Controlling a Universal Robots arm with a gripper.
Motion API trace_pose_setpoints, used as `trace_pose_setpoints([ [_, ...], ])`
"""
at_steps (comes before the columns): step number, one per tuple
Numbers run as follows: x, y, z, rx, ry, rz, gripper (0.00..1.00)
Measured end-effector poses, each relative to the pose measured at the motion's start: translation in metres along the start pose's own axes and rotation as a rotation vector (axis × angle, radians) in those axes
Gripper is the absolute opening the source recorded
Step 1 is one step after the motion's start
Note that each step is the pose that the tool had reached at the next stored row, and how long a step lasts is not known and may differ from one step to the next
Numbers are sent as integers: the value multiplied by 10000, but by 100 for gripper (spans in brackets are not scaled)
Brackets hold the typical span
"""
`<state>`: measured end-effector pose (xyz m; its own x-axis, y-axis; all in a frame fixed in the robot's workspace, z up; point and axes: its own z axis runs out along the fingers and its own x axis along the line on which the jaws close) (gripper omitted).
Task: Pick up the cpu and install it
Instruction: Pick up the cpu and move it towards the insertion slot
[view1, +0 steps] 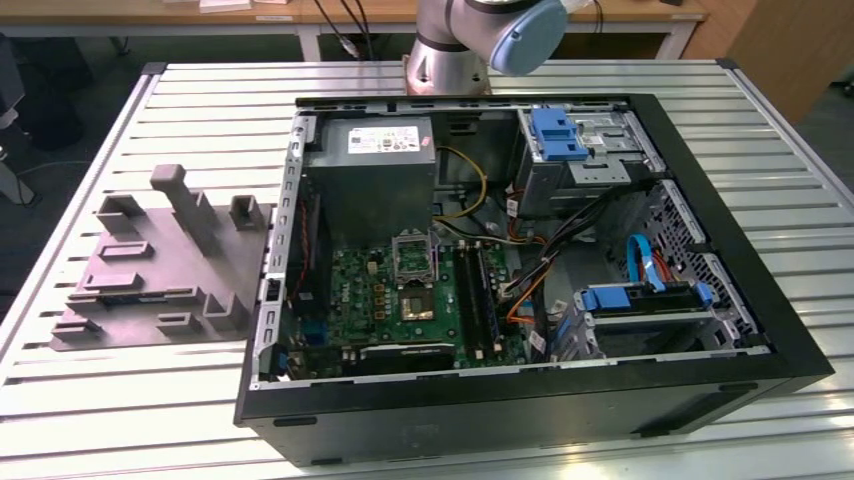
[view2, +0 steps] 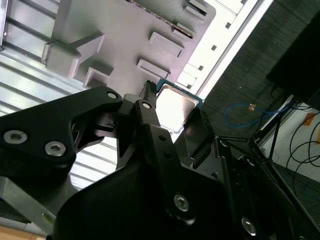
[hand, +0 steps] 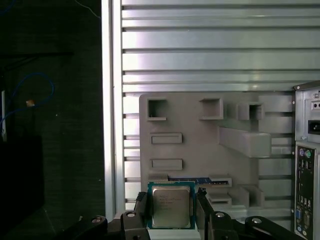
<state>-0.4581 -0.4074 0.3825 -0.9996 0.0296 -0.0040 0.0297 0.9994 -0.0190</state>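
**Cpu pinched by its edges above the fixture tray: slip and tilt are the risks**

In both wrist views the gripper (hand: 172, 212) is closed narrow on the cpu (hand: 172, 205), one finger on each of two opposite edges, metal top facing the first wrist camera; the chip looks lifted clear of the grey fixture tray (hand: 200, 145), over the tray's edge; the tray lies on the slatted table (view1: 200, 110), just beside the open pc case (view1: 801, 350) on the exterior view's left; where the fingers (hand: 202, 207) meet the chip's rim is partly hidden, so the hold is probably shallow but I can't be sure

Risks, as I judge them: the hold is on thin edges only, so a jolt could rotate the chip or drop it onto the tray or the slats; a tilted chip would meet the socket (view1: 414, 255) corner-first and could damage contacts; a wrongly turned chip would not seat, and pressing would harm it; the socket sits low inside the case near loose cables (view1: 561, 250), so the fingers could clip the case wall or snag a wire
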Motion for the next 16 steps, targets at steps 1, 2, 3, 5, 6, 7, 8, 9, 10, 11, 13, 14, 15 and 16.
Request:
trace_pose_setpoints([
  [1, 0, 0, -4, 0, 0, 0, 47],
  [2, 0, 0, -8, 0, 0, 0, 47],
  [3, 0, 0, -12, -1, -1, -1, 47],
  [5, 0, 0, -20, 0, 0, -1, 47],
  [6, 0, 0, -24, 0, 0, 0, 47],
  [7, 0, 0, -29, 0, 0, 0, 47],
  [8, 0, 0, -33, 0, 0, 0, 47],
  [9, 0, 0, -37, 0, 0, -1, 47],
  [10, 0, 0, -41, 0, 0, 0, 47],
  [11, 0, 0, -45, 0, 0, -1, 47],
  [13, 0, 0, -53, 0, 0, 0, 47],
  [14, 0, 0, -57, 0, 0, 0, 47],
  [15, 0, 0, -61, 0, 0, 0, 47],
  [16, 0, 0, -65, -1, -1, -1, 47],
])
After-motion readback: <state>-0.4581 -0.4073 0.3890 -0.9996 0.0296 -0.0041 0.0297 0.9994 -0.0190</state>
